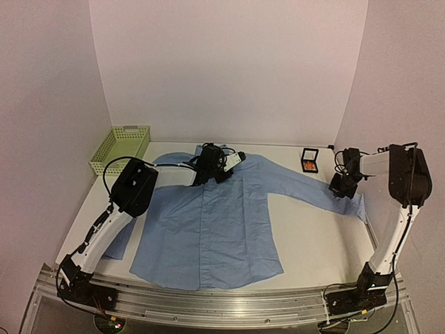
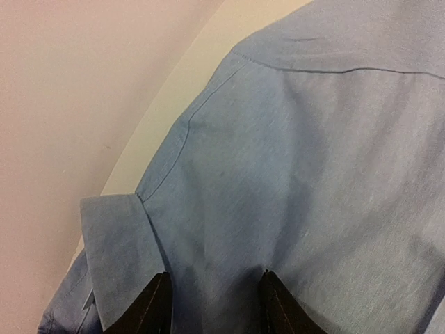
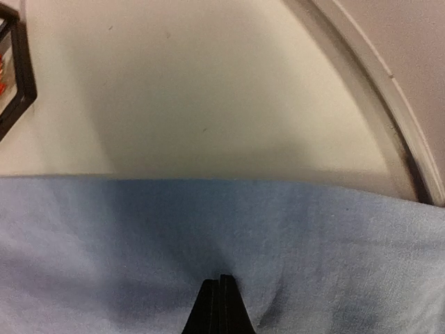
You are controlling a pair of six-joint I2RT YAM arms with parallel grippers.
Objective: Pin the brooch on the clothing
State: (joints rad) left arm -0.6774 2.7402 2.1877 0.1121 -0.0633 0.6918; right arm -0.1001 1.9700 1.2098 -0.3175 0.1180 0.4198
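The clothing (image 1: 215, 223), a light blue shirt, lies spread flat on the table with its collar at the back. My left gripper (image 1: 217, 165) is over the collar area. In the left wrist view its fingertips (image 2: 150, 306) stand apart and press on the shirt cloth (image 2: 292, 160) beside the collar flap, so my left gripper (image 2: 215, 306) is partly open. My right gripper (image 1: 342, 185) is on the right sleeve, and in the right wrist view my right gripper (image 3: 221, 303) is shut, with sleeve cloth (image 3: 334, 243) puckering in toward its tips. The brooch (image 1: 309, 165), a tiny orange-red piece, lies in a small black box (image 1: 309, 161).
A pale green basket (image 1: 119, 147) stands at the back left, beyond the left sleeve. The black box's corner (image 3: 15, 76) shows at the left edge of the right wrist view. The table's side edge (image 3: 389, 118) runs close to the right of the right gripper.
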